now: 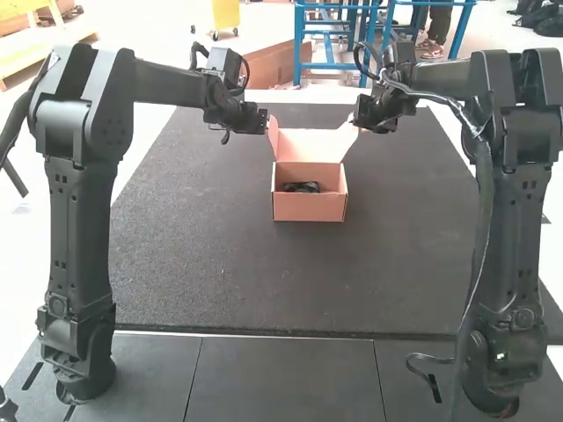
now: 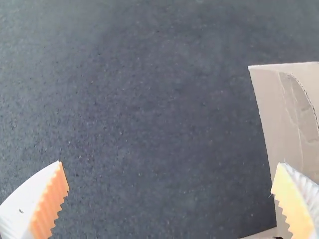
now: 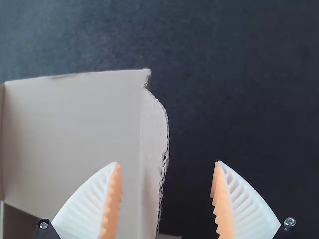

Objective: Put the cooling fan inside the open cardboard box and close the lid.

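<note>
At mat (image 1: 176, 229) centre, fan (image 1: 305, 187) apparently boxed; your left gripper (image 2: 169, 167) and right gripper (image 3: 166, 164) flank the upright lid (image 1: 308, 145), open, empty, to shut it.

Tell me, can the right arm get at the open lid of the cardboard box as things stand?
Probably yes. The right gripper is open, and the side edge of the lid appears to lie between its fingers, with nothing else in the way.
</note>
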